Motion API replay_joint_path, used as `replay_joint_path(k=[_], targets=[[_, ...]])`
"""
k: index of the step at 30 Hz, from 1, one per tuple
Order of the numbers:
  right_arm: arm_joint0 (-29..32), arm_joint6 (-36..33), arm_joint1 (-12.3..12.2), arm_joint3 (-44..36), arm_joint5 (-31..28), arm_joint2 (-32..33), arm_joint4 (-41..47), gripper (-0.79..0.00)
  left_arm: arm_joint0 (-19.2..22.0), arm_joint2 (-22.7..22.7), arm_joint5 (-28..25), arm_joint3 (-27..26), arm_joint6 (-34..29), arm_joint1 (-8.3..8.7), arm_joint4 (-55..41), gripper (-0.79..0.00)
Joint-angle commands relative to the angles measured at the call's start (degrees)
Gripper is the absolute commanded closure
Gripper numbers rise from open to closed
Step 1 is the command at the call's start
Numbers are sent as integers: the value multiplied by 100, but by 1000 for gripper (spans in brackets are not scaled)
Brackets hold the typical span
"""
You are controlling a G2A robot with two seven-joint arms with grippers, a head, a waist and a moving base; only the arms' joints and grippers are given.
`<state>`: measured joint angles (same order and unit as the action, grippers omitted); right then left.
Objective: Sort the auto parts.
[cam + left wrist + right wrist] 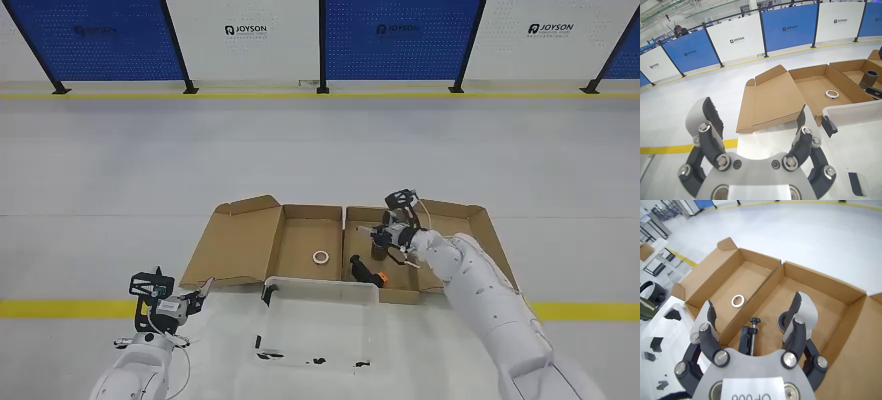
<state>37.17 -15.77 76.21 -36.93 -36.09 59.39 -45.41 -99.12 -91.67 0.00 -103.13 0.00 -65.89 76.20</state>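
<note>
Left fingers, right fingers wide apart, empty; one ring, one clamp, one cylinder.

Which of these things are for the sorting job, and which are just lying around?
For the job: silver ring, black clamp, dark tube, cardboard boxes, white tub with small black pieces.
Just around: blue and white fence panels, yellow floor line.

A pale grey floor runs back to a fence of blue panels and white panels on black posts, a yellow line at its foot. Farther off stands what may be a white bench.
</note>
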Motion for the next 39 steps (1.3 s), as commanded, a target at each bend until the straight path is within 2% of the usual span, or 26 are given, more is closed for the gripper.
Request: replay_joint_path(k=[1,6,9,15,19,39], targets=[[336,273,-142,-564,-338,197,-164,-785,0,0,0,0,0,0,0,-785],[1487,802,-517,-2337,-890,859,-845,-785,0,0,0,0,0,0,0,-785],[2173,1070,-689,-3273,-1026,1290,-1255,-785,0,0,0,0,0,0,0,-785],[3128,1507,-899,-4253,-1294,1970,-1737,-785,0,0,0,0,0,0,0,-785],[3540,1754,-1018,-4386,-1854,2410,-1758,-785,0,0,0,0,0,0,0,-785],[3540,1754,-1018,-4385,-1853,2410,-1758,-785,0,0,0,0,0,0,0,-784]])
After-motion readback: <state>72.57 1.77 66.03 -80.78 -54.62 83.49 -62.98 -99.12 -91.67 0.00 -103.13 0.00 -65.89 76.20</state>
